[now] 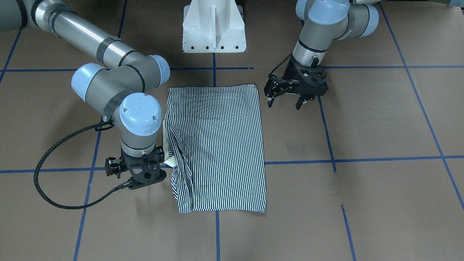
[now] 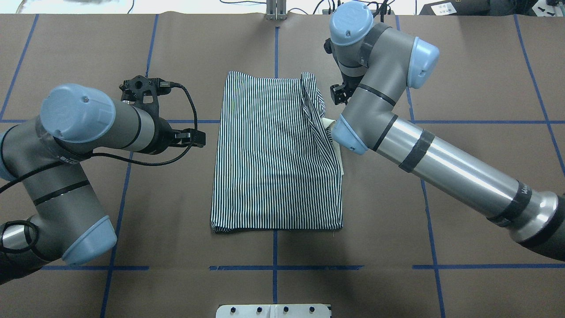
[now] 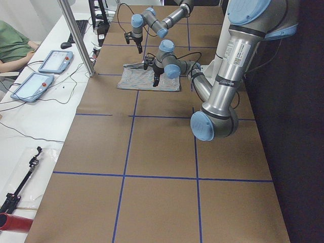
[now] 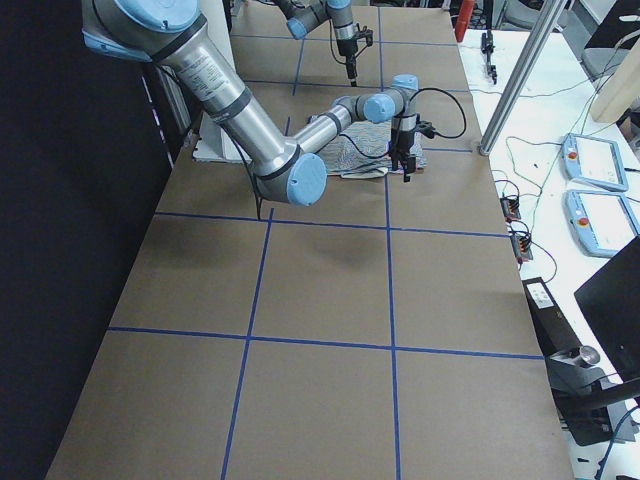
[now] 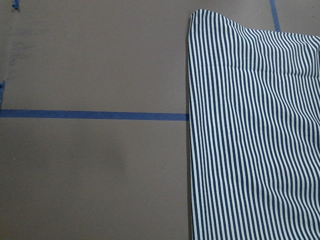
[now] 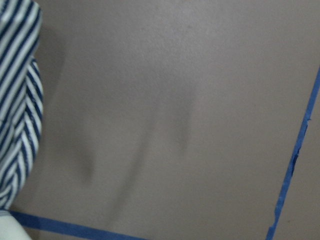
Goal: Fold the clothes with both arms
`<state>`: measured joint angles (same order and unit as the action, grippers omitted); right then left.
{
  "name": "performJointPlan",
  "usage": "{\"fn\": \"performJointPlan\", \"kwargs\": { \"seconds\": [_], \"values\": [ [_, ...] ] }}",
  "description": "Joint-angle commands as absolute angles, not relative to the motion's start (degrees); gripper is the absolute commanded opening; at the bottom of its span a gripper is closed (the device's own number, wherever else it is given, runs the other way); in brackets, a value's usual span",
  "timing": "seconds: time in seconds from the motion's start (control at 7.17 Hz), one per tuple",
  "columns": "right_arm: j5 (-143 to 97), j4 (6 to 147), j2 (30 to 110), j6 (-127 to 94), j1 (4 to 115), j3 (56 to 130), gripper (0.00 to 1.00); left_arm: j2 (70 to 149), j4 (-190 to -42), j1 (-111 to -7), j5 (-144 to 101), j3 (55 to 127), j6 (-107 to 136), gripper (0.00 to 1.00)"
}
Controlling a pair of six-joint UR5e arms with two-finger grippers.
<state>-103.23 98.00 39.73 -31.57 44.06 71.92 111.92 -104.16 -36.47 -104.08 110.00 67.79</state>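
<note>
Left tool (image 1: 285, 103) hung wide open on a bent arm, just left of the striped polo shirt (image 1: 221, 145), a flat soft rectangle mid-counter (image 1: 380, 127). Right tool (image 1: 142, 174) pointed straight down beside the rumpled right edge and cream collar (image 1: 169, 162); its grip was wide open, and overhead the arm hid most of it.

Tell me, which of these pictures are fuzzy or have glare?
Right wrist view: soft and out of focus, the shirt edge fuzzy, faint shadow streaks on the table. Left wrist view: sharp, stripes crisp. Front-facing view: bright glare along the metal tube of the right arm. Both side views: one side falls into darkness.
</note>
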Motion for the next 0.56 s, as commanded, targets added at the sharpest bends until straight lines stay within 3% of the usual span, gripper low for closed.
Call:
{"fn": "performJointPlan", "kwargs": {
  "seconds": [0.0, 0.42],
  "values": [
    [-103.36, 94.25, 30.62, -36.97, 42.2, 61.84, 1.0, 111.8, -103.97, -36.83, -104.15, 110.04, 67.32, 1.0],
    [-102.66, 89.21, 29.97, -42.28, 37.98, 57.57, 1.0, 111.62, -103.89, -36.91, -104.24, 109.95, 67.32, 1.0]
  ]
}}
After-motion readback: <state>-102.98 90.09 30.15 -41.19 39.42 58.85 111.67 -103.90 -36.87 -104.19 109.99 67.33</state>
